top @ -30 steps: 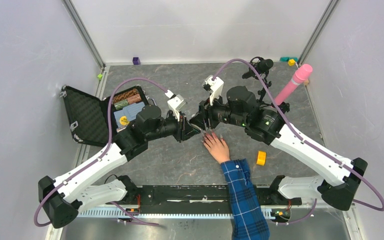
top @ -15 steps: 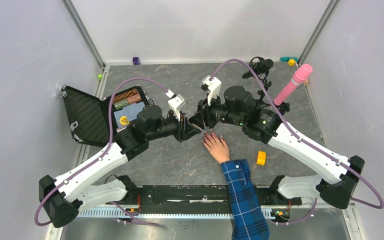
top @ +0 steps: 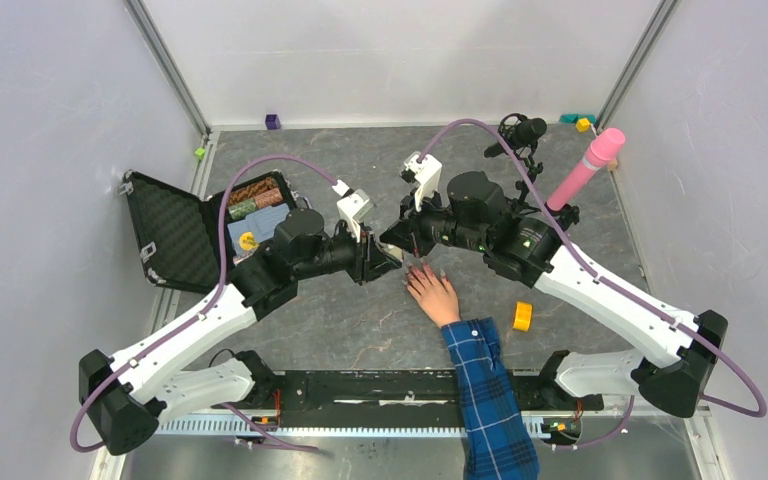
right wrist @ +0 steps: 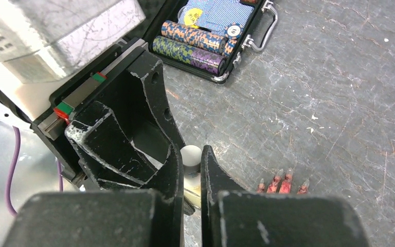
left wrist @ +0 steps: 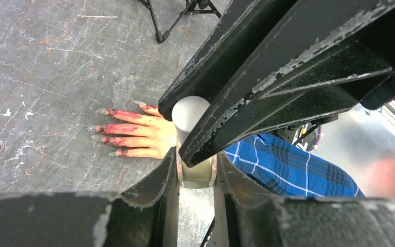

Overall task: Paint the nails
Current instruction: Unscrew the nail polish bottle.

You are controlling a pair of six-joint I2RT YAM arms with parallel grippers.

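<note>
A pale hand (top: 434,293) in a blue plaid sleeve (top: 485,390) lies flat on the grey table. Its fingers are smeared red, and the nails (left wrist: 96,128) point away from the arm; they also show in the right wrist view as nails (right wrist: 283,177). Just left of the hand, my left gripper (left wrist: 196,164) is shut on a small white bottle (left wrist: 195,177). My right gripper (right wrist: 191,154) comes from the opposite side and is shut beside the bottle's round white cap (right wrist: 191,152). The two grippers meet at the bottle, left gripper (top: 385,262) below right gripper (top: 401,240).
An open black case (top: 175,235) with poker chips (right wrist: 200,43) lies at the left. A pink cylinder (top: 585,168) leans at the back right beside a black stand (top: 520,135). A yellow ring (top: 522,316) sits right of the sleeve.
My right gripper has closed from half open beside the bottle's cap and edged slightly left. The left gripper and the hand have stayed put.
</note>
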